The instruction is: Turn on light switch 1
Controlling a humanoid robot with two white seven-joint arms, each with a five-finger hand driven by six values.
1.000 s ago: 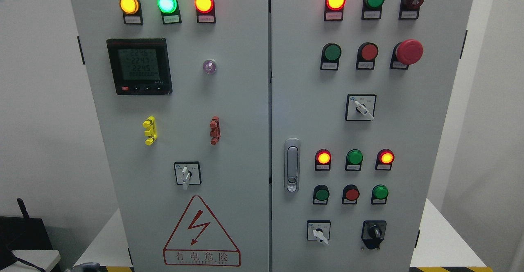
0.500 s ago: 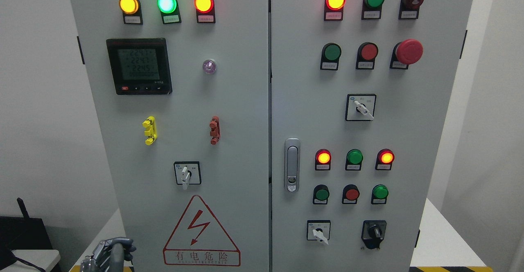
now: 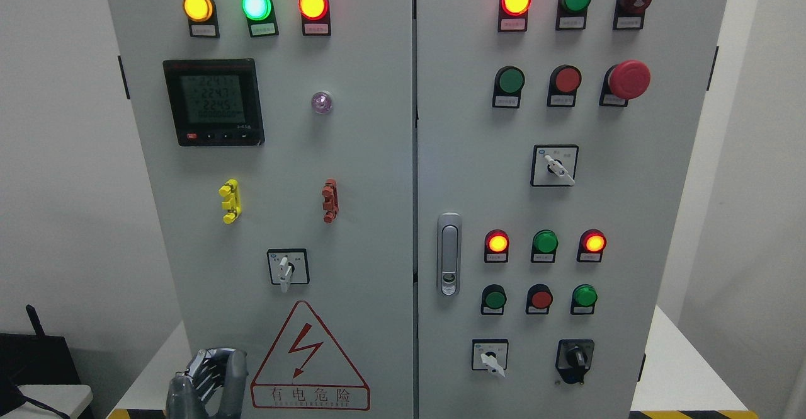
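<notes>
Your left hand (image 3: 211, 382) shows at the bottom edge, in front of the lower left corner of the cabinet's left door (image 3: 352, 173). Its fingers (image 3: 203, 368) are curled inward and the thumb stands up beside them. It holds nothing, and it lies just left of the red warning triangle (image 3: 308, 359). You cannot see from this view whether it touches the door.

The labels are too small to read, so you cannot tell which control is light switch 1. The nearest rotary control is the left-door selector switch (image 3: 288, 268), above and to the right of the hand and well apart from it. Its white lever points straight down.

On the same door you see:
- 3 lit lamps along the top: yellow (image 3: 198, 7), green (image 3: 257, 5) and red (image 3: 313, 4).
- A digital meter (image 3: 213, 102) with a lit screen.
- A small violet lamp (image 3: 322, 102).
- A yellow clip (image 3: 230, 201) and a red clip (image 3: 330, 200).

The right door (image 3: 630, 217) carries a silver latch handle (image 3: 449, 254) and a red mushroom button (image 3: 628, 80). It also has rows of red and green lamps and buttons. There are 3 more selectors: an upper one (image 3: 554, 166), a lower white one (image 3: 490, 356) and a black one (image 3: 574, 357).

Your right hand is out of view.
</notes>
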